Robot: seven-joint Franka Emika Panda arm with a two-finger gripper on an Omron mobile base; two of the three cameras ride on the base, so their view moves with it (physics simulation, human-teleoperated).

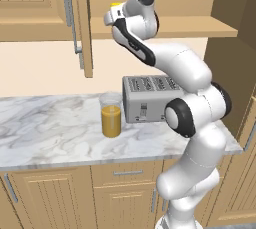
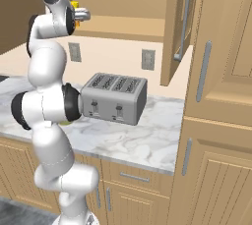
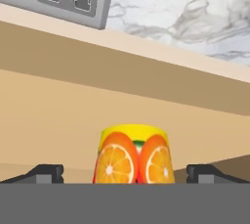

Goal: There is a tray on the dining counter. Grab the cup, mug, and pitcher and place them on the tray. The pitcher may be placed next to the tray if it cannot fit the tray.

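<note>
While its jaws stood wide apart, the gripper (image 3: 125, 173) reached up into the wall cabinet.
The yellow cup (image 3: 134, 154), pictured with orange slices, sat on the shelf (image 1: 200, 25) between the fingertips (image 3: 46, 173), untouched; the pitcher (image 1: 111, 114) stood on the marble worktop (image 1: 50, 128) just beside the toaster (image 2: 114, 98).
</note>
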